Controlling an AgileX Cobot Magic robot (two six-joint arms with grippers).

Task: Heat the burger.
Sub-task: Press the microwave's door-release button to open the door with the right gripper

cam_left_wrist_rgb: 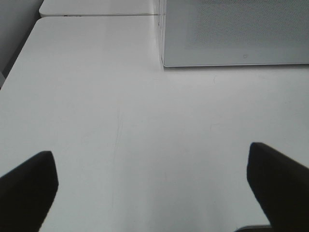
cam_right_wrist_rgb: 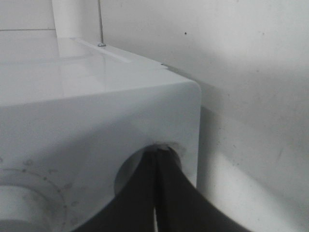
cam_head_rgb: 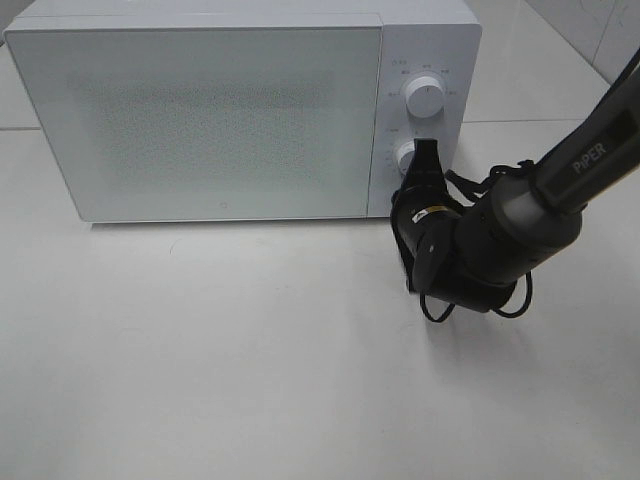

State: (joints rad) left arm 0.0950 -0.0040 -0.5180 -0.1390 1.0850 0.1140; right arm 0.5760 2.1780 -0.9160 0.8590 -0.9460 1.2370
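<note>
The burger is out of view. The white microwave [cam_head_rgb: 200, 110] stands at the back of the table with its door closed. My right gripper [cam_head_rgb: 424, 152] is shut, and its tips rest against the lower knob [cam_head_rgb: 406, 158] on the control panel. In the right wrist view the two dark fingers [cam_right_wrist_rgb: 140, 203] meet in a point at that knob [cam_right_wrist_rgb: 126, 178]. My left gripper [cam_left_wrist_rgb: 154, 188] is open above bare table, with nothing between its fingers [cam_left_wrist_rgb: 29, 188], and it faces the microwave's lower front corner [cam_left_wrist_rgb: 166, 60].
An upper knob [cam_head_rgb: 424, 98] sits above the lower one on the panel. The right arm [cam_head_rgb: 560, 190] reaches in from the right edge. A white tabletop [cam_head_rgb: 250, 350] stretches in front of the microwave. More white tabletop lies behind it [cam_right_wrist_rgb: 251, 58].
</note>
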